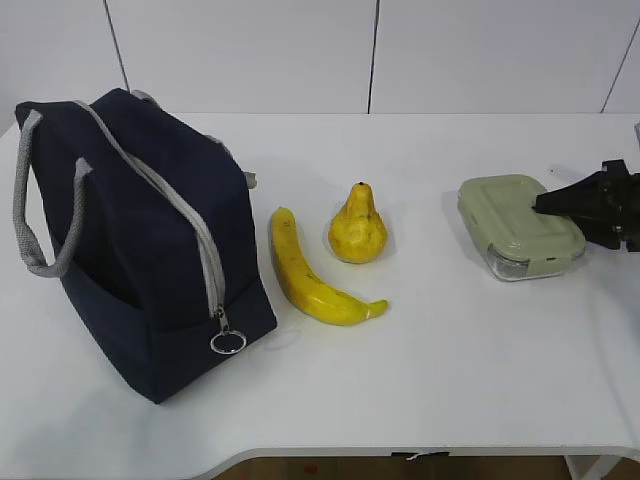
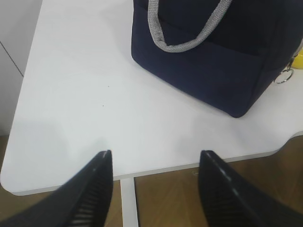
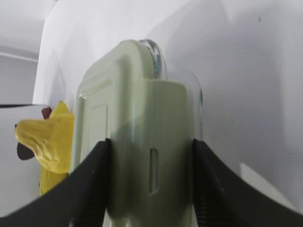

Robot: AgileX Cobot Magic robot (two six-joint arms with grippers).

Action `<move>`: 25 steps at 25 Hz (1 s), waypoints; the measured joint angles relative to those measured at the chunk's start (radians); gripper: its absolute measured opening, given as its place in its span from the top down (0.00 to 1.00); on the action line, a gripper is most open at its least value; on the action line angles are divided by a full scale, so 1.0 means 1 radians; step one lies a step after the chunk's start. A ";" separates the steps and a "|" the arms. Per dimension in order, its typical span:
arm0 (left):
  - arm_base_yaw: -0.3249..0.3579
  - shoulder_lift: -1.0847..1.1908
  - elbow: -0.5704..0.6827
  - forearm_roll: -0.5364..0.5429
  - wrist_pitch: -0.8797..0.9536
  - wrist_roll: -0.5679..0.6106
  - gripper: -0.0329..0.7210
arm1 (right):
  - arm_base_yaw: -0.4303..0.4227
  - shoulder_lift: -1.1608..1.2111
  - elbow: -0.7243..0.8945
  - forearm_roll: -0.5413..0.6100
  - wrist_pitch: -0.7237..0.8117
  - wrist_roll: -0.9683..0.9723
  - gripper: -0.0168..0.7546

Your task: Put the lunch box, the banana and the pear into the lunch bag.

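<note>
The lunch box (image 1: 515, 225), clear with a sage-green lid, lies on the table at the right. My right gripper (image 1: 545, 205) reaches it from the right edge. In the right wrist view both fingers press the box's (image 3: 142, 118) sides, so the right gripper (image 3: 150, 142) is shut on it. The pear (image 1: 358, 228) stands upright mid-table, with the banana (image 1: 305, 275) lying just left of it. The navy lunch bag (image 1: 140, 250) stands at the left. My left gripper (image 2: 156, 153) hangs open and empty over the table's front left edge, short of the bag (image 2: 213, 52).
The bag's grey zipper runs over its top, and the ring pull (image 1: 228, 342) hangs at the near end. Grey handles (image 1: 40, 200) droop on its left side. The table's front edge (image 2: 189, 165) lies under the left fingers, with brown floor below. A white wall closes the back.
</note>
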State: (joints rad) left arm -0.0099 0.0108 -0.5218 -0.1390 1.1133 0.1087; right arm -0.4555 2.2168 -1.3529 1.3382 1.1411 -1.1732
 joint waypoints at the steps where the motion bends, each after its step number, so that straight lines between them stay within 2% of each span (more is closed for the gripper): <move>1: 0.000 0.000 0.000 0.000 0.000 0.000 0.38 | 0.000 0.000 0.000 0.009 -0.005 -0.002 0.51; 10: 0.000 0.000 0.000 0.000 0.000 0.000 0.38 | 0.000 0.000 0.000 0.089 -0.011 0.023 0.51; 17: 0.000 0.003 0.000 -0.004 0.000 0.000 0.39 | 0.000 0.000 0.000 0.090 -0.011 0.093 0.51; 25: 0.000 0.122 -0.013 -0.078 -0.017 0.000 0.41 | 0.000 -0.036 0.000 0.074 -0.011 0.122 0.51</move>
State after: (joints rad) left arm -0.0099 0.1328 -0.5346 -0.2170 1.0964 0.1087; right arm -0.4555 2.1810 -1.3529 1.4120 1.1304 -1.0507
